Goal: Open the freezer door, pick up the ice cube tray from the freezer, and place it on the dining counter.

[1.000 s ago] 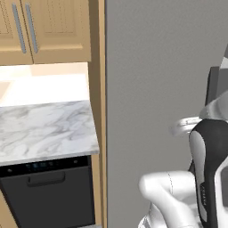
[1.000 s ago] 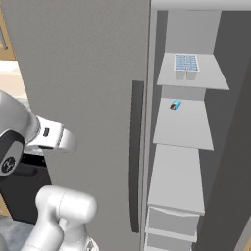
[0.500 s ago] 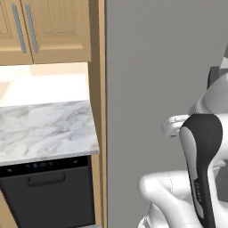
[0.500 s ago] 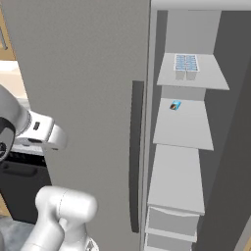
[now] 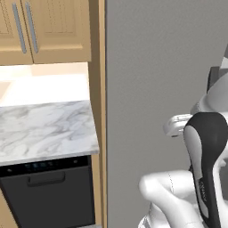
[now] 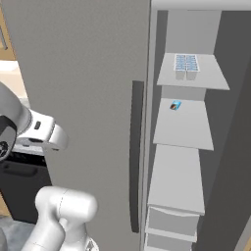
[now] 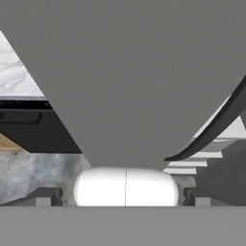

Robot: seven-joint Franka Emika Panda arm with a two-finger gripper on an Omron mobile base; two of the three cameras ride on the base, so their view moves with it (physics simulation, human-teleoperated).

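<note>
- Gripper [image 7: 125, 197]: two small dark finger tips [image 7: 45, 197] spread wide apart, holding nothing, facing the flat grey freezer door [image 7: 139, 72].
- Pale blue gridded ice cube tray [image 6: 187, 64] sits on the top light grey shelf of the tall grey freezer [image 6: 188, 127].
- Recommended: swing clear of the door's long dark curved handle [image 7: 216, 127], then reach to the tray.
- Tray cell contents too small to tell.

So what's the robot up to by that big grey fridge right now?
The white arm is working at the tall grey freezer, which stands open with its flat light grey shelves exposed. The small pale blue ice cube tray sits untouched on the top shelf. In the hand view the tool is empty, its fingertips wide apart, facing a flat grey door with a dark curved handle.
</note>
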